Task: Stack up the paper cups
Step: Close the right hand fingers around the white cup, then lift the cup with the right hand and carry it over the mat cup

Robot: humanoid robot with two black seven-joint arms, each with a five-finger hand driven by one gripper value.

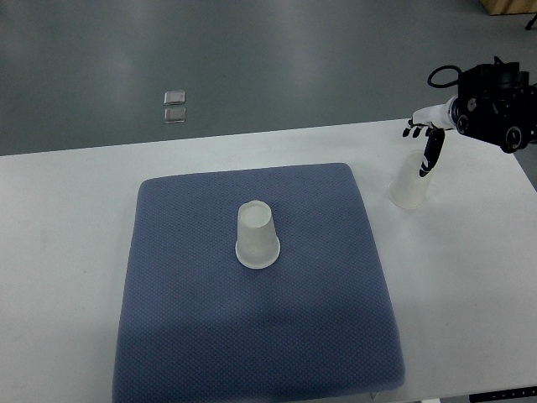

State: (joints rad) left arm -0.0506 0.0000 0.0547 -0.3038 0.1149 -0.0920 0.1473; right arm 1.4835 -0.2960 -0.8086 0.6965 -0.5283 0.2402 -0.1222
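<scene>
right hand [426, 143] sits on the upper part of a paper cup [410, 189] on the white table [67, 218]; thumb runs down the cup wall, other fingers curl behind it, so it grips the cup. second cup [256, 236] stands upside down on the blue mat [260, 336], well to the hand's left and nearer the robot.

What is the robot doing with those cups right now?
Right hand at the far-right cup, grip unclear. Left hand out of view. Second cup upside down on the blue mat. Nothing lies between them.
</scene>
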